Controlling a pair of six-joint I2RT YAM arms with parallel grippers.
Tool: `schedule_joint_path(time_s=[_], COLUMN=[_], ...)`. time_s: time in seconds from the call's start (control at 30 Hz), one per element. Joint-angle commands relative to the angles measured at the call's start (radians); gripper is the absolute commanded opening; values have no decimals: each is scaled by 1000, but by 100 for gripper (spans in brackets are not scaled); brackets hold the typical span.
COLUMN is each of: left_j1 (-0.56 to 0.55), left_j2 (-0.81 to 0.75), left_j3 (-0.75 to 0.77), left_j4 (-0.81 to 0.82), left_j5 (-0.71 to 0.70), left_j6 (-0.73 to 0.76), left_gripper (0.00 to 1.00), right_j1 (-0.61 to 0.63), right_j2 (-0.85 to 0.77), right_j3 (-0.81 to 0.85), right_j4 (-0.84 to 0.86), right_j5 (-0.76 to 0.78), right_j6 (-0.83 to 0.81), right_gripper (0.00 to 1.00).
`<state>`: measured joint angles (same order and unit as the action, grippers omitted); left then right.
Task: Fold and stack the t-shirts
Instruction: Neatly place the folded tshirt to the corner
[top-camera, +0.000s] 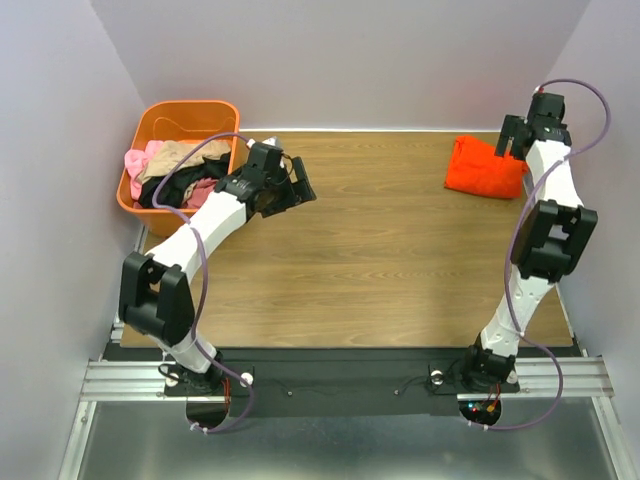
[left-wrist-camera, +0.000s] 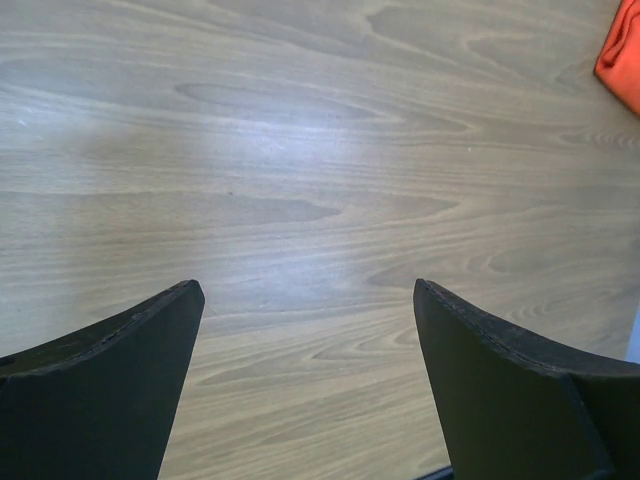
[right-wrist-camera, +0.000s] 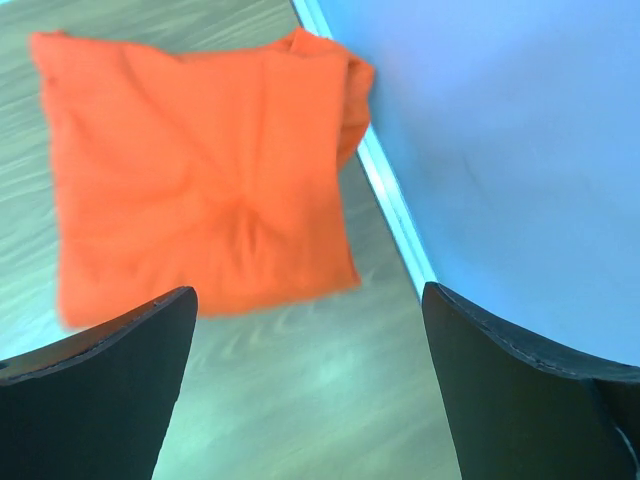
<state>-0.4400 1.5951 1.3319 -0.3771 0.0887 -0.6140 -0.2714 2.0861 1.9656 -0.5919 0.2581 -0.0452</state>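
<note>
3 pale walls (top-camera: 340, 60) enclose the wood-grain desk (top-camera: 380, 260); left fingers (left-wrist-camera: 100, 390) and right fingers (right-wrist-camera: 90, 390) are spread, with the orange t-shirt (top-camera: 485, 168) folded far right.

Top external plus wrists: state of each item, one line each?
orange t-shirt: folded, lying on the table's far right, not held
clothes pile: pink, tan and black, crumpled, unfolded, in the tub
tub: upright, at the far left corner, holding the pile
left gripper: open, empty, over bare wood
right gripper: open, empty, close to the orange t-shirt
</note>
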Motion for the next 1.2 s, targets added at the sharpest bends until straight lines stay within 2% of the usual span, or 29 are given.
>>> schedule_joint_path(time_s=[0.0,0.17,0.3,0.53,0.73,1.17], left_j1=[-16,-37,-63,-126,-181,-204], left_j2=[-90,-176,-224,-313,-365,-386], left_j3=[-57,-135,-158,-204,-261,-264], left_j4=[46,84,66,44,52,63], left_j5=[-75,-122,-187,-285,-316,-339], left_j6=[2,-7,-32,-81,-131,-110], left_gripper=[98,98,98,98,98,96], right_j1=[26,113,268,438,474,474], right_j2=[-151,-354,-487,-687,-779,-790], right_j3=[-117,-338,-607,-871,-959,-936], right_j4=[78,92,86,90,89,84], right_j5=[-65,-189,-285,-465,-528,-546], right_j6=[99,179,223,317,314,292], right_gripper=[100,100,100,100,100,100])
